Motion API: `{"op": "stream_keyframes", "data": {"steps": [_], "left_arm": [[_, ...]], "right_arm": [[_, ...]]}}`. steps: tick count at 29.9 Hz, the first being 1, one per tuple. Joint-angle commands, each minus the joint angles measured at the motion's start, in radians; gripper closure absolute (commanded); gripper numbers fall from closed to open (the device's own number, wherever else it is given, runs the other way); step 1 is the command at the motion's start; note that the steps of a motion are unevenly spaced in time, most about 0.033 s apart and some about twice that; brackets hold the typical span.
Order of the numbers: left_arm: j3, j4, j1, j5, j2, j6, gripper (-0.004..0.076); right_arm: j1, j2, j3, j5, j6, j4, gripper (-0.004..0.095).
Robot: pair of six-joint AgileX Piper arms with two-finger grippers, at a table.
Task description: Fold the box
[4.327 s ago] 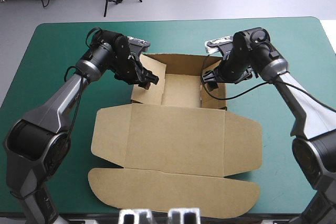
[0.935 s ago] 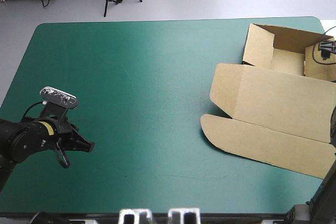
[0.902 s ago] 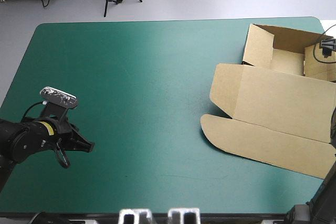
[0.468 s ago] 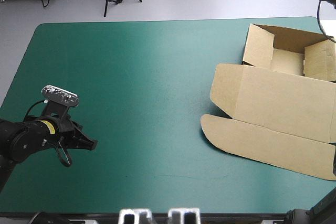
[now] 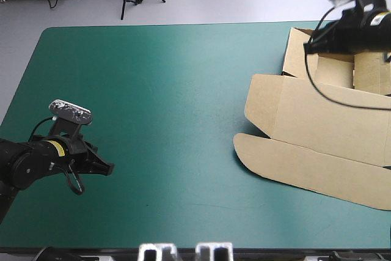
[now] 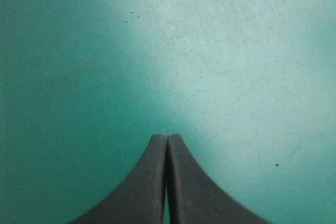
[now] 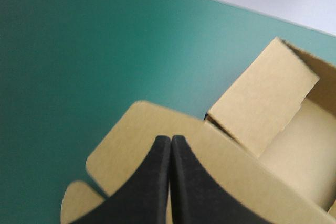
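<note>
The brown box [image 5: 317, 120] lies at the table's right side as an open tray with the lid flat. Its raised walls [image 5: 300, 53] stand at the far right corner, and the rounded lid flap [image 5: 293, 163] points toward the front. My right gripper [image 5: 310, 46] hangs shut above the tray's left wall and holds nothing. In the right wrist view the shut right gripper [image 7: 170, 139] hovers over the lid panel [image 7: 131, 145], with the upright wall flap [image 7: 262, 108] just ahead. My left gripper [image 5: 108, 168] is shut near the front left, far from the box. In its own view the left gripper [image 6: 167, 137] has only cover beneath it.
The teal-green cover [image 5: 171, 102] stretches between the left gripper and the box. The box reaches the table's right edge, with its lid corner near the front right. The table's front edge lies close behind the left arm.
The right arm has swung in from beyond the right edge and risen over the tray's left wall, and its fingers have shut. The box and the left arm stay put.
</note>
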Motion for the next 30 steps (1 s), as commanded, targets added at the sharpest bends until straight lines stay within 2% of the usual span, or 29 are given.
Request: {"op": "stream_keyframes", "data": {"steps": [1,9,13,15,20,30], "left_arm": [[-0.033,-0.007,-0.001,-0.02,-0.013,-0.006,0.0733],[-0.029,-0.046,-0.001,-0.007,-0.013,-0.002,0.0733],[-0.029,-0.053,-0.003,0.022,-0.013,-0.002,0.0733],[-0.029,-0.053,-0.003,0.034,-0.013,-0.002,0.0733],[-0.029,-0.094,-0.003,0.034,-0.013,-0.002,0.0733],[-0.029,-0.105,-0.003,0.034,-0.013,-0.002,0.0733]], "right_arm": [[0.051,-0.133,0.153,-0.004,-0.015,-0.062,0.0925],[0.057,-0.355,0.569,-0.016,-0.022,-0.08,0.0926],[0.057,-0.452,0.707,-0.08,-0.022,-0.09,0.0926],[0.057,-0.492,0.76,-0.073,-0.02,-0.085,0.0926],[0.057,-0.561,0.852,-0.068,-0.018,-0.094,0.0926],[0.057,-0.577,0.862,-0.062,-0.006,-0.111,0.0926]]}}
